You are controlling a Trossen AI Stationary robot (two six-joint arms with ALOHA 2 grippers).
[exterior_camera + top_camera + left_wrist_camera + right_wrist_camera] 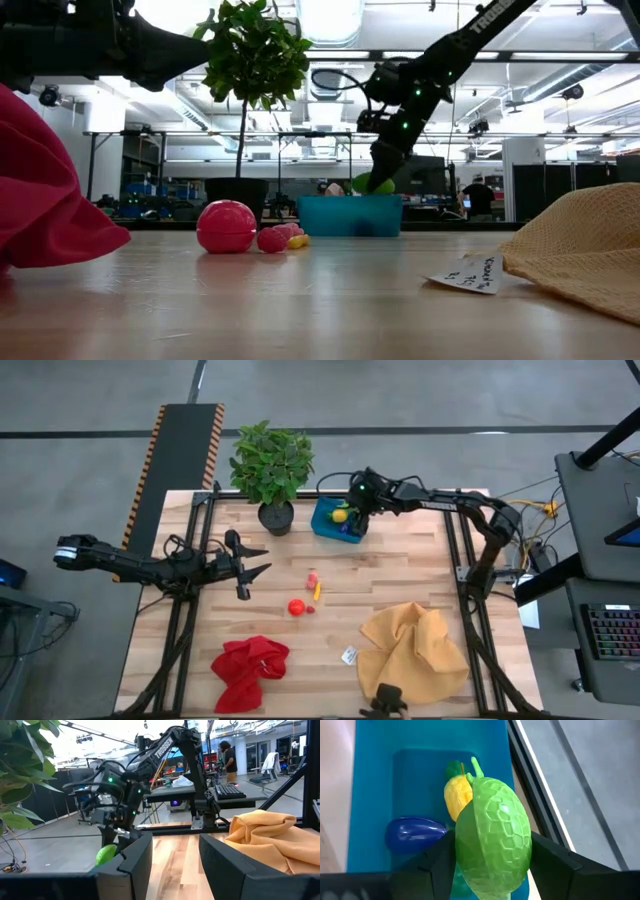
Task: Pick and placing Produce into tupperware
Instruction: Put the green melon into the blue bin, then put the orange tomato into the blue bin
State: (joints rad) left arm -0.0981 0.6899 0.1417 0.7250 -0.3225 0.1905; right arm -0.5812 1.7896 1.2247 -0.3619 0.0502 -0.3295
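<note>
The teal tub (337, 520) stands at the table's far side beside the potted plant; in the right wrist view it (375, 775) holds a yellow fruit (456, 795) and a dark blue piece (415, 832). My right gripper (355, 510) hovers over the tub, shut on a green scaly fruit (492, 837). A red ball (296, 607), a small red piece (311, 609) and pink and orange-yellow pieces (315, 586) lie mid-table. My left gripper (262, 560) is open, above the table's left side, pointing right. My right gripper pinches the green scaly fruit by its two sides (465, 840) between both fingers, coming from above and pointing down into the tub. The fruit is lifted clear, its short stem (476, 766) pointing sideways, just above the yellow fruit.
A potted plant (271, 468) stands left of the tub. A red cloth (248, 668) lies at the near left, a mustard-yellow cloth (413, 650) at the near right, with a white tag (349, 655) between them. Bare wood lies around the middle pieces.
</note>
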